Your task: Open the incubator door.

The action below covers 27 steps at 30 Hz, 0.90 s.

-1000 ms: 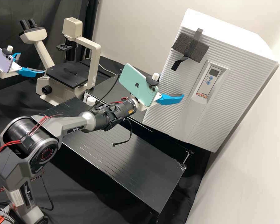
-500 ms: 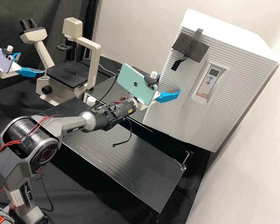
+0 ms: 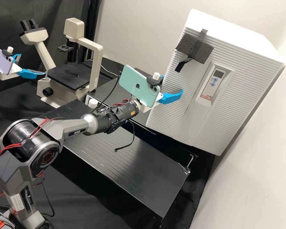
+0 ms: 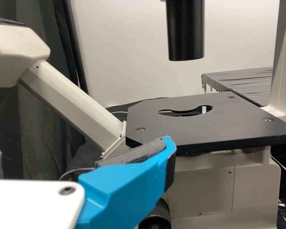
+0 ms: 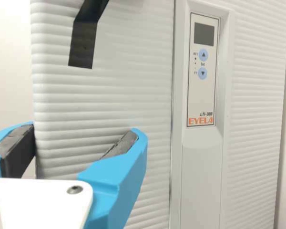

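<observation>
Incubator (image 3: 233,35): a white cabinet at 2 o'clock in the high view, drawn at a slant.
Incubator door (image 3: 165,109): the ribbed front, shut, at 2 o'clock in the high view.
Right gripper (image 3: 173,83): pincer open at 1 o'clock in the high view, near the door's side edge. In the right wrist view one finger overlaps the ribbed front and the other lies past that edge; whether either touches cannot be told.
Left gripper (image 3: 32,64): pincer open at 10 o'clock in the high view, near the microscope.
Control panel (image 3: 211,84): at 2 o'clock, on the incubator's front, with a dark display and two blue buttons.
Foam pad (image 3: 198,49): dark grey, at 11 o'clock from the panel, with black tape (image 5: 83,45) across it.
Microscope (image 3: 46,86): cream, with a black stage, at 10 o'clock.
Mint phone (image 3: 138,87): mounted on the right arm behind its gripper.
Lilac phone (image 3: 1,62): mounted likewise on the left arm.
Black table (image 3: 127,159): between 6 and 7 o'clock.
</observation>
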{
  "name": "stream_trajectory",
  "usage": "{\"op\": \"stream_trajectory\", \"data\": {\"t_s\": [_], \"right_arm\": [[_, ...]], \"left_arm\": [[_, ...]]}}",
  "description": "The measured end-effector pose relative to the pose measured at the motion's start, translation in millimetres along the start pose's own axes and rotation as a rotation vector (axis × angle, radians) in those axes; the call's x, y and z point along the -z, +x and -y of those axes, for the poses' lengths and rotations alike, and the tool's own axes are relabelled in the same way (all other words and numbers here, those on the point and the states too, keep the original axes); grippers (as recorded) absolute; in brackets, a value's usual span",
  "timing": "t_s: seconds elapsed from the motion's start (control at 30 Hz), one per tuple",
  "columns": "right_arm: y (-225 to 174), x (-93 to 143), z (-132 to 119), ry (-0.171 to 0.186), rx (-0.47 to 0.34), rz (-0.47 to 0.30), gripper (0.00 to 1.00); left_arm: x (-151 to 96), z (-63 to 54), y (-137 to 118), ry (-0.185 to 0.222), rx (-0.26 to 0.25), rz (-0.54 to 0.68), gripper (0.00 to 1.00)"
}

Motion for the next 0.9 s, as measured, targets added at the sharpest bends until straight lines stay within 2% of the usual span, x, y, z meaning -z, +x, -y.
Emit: {"op": "stream_trajectory", "data": {"t_s": [0.63, 0.9], "right_arm": [[-1.0, -1.5, -0.4, -0.001, 0.003, 0.006, 0.00], [-7.7, -7.2, -5.9, -0.030, 0.003, 0.007, 0.00]], "left_arm": [[0.0, 0.0, 0.0, 0.000, 0.000, 0.000, 1.00], [0.0, 0.0, 0.0, 0.000, 0.000, 0.000, 1.00]]}}
